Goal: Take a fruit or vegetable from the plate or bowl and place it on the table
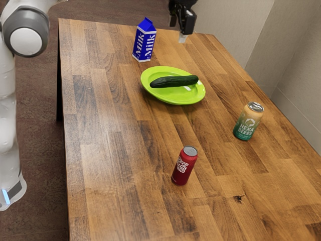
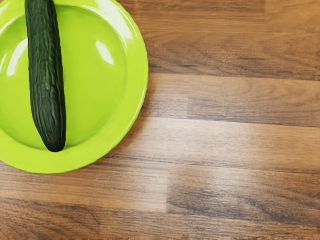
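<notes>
Across the green plate (image 1: 170, 94) lies your cucumber (image 1: 173, 81), dark and ridged, with the end you can see whole in the wrist view resting by the inner edge of the rim. Above the wooden table (image 1: 115, 175), your gripper (image 1: 182, 37) hangs apart from the cucumber, up past the plate in the exterior view, and I cannot tell whether it is open or closed. You also have the blue milk carton (image 1: 144, 41) upright near the plate, while the yellow-and-green can (image 1: 248, 122) and the red can (image 1: 184, 166) stand well apart from each other.
</notes>
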Controlling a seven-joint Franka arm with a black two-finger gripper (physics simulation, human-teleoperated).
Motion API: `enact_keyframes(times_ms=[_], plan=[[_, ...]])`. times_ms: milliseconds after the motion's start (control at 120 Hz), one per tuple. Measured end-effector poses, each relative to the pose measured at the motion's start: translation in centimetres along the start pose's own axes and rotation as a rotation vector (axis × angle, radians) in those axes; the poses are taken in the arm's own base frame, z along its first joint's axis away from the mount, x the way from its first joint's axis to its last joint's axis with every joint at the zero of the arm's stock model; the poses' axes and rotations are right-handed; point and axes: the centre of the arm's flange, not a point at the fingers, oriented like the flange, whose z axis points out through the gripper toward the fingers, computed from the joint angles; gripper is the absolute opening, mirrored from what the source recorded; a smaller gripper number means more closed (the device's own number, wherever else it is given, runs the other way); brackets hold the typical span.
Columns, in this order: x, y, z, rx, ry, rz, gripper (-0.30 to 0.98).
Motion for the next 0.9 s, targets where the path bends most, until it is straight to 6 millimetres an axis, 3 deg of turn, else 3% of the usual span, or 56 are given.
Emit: enact_keyframes(times_ms=[125,225,358,475,625,783,900], plan=[[-0.2,2.5,0.1,-0.004,-0.020,0.044,0.69],[0.3,2.2,3.6,-0.023,-0.110,0.034,0.69],[0.0,-1.0,6.1,-0.022,-0.180,-0.040,0.69],[-1.0,-2.9,11.8,-0.013,-0.250,-0.063,0.69],[1.7,-5.6,17.8,-0.065,-0.247,-0.040,0.69],[2.9,-11.4,20.7,-0.117,-0.207,-0.079,0.69],[5.7,-16.7,22.6,-0.190,-0.140,-0.073,0.69]])
